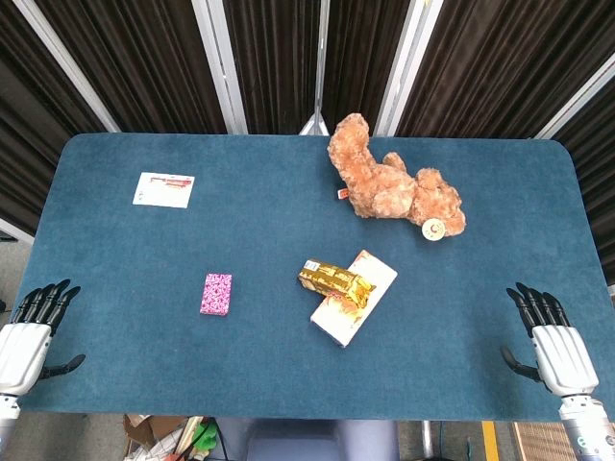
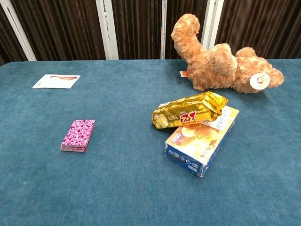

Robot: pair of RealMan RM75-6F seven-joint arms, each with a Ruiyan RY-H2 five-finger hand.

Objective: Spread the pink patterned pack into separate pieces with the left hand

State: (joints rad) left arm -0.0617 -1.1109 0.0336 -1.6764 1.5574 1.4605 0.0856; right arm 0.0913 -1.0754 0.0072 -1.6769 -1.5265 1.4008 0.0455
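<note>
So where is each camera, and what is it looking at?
Head view: high up, looking straight down on the table; the left hand and right hand hover open above the near corners.
Chest view: low, at the near edge, looking across the table toward the curtains; no hands show.
Both see the pink pack, teddy, gold bag lying on the box, and the white card.

One pink patterned pack (image 2: 78, 135), one teddy bear (image 2: 218, 59), one gold snack bag (image 2: 189, 109), one box (image 2: 202, 140), one card (image 2: 56, 81)
</note>
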